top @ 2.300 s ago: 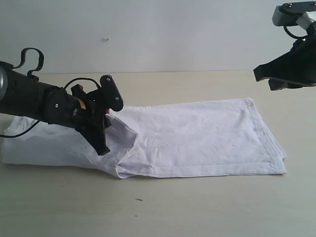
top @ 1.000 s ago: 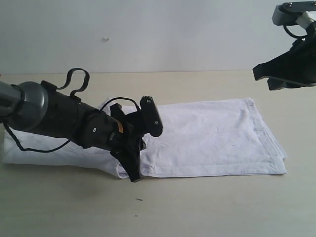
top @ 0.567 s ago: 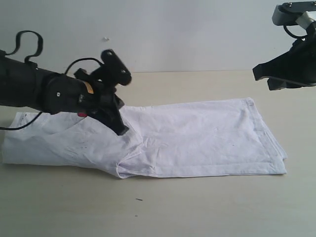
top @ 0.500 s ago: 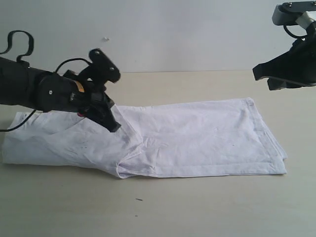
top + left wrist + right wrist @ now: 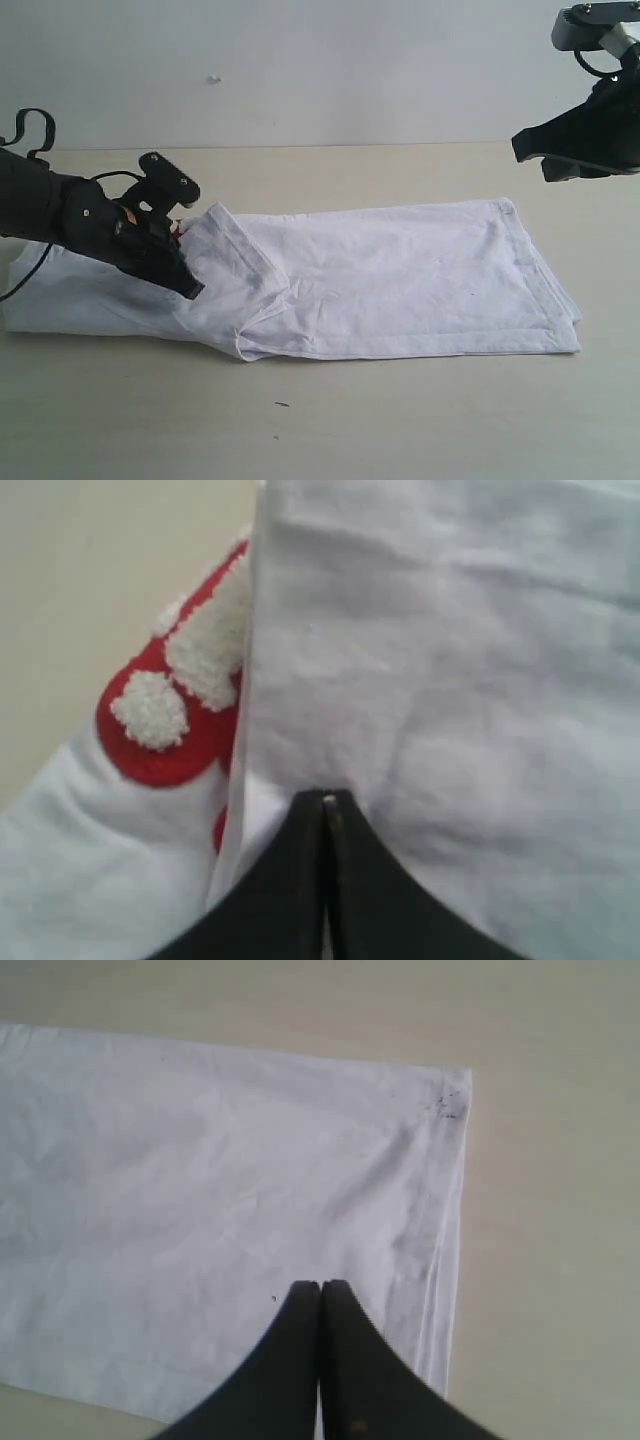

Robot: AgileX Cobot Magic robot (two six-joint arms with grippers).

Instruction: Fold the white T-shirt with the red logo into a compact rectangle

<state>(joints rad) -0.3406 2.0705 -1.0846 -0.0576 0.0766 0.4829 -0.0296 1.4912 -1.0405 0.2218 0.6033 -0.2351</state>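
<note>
The white T-shirt point(image 5: 400, 280) lies flat on the table as a long folded band, and one flap point(image 5: 235, 245) stands up near its left part. A bit of the red logo point(image 5: 185, 730) with puffy white letters peeks out beside that flap, seen as a red speck point(image 5: 178, 232) in the exterior view. My left gripper point(image 5: 188, 290) is shut, its tips point(image 5: 325, 802) pressed against the cloth at the flap's edge. My right gripper point(image 5: 530, 155) hangs shut in the air above the shirt's right end point(image 5: 320, 1286), holding nothing.
The beige table point(image 5: 380, 420) runs all round the shirt, and a pale wall point(image 5: 350, 70) stands behind it. A small dark speck point(image 5: 281, 404) lies on the table in front of the shirt.
My left arm swept from the shirt's front edge up over the cloth, then back left and down. The flap near it now stands higher. The right arm has stayed still.
</note>
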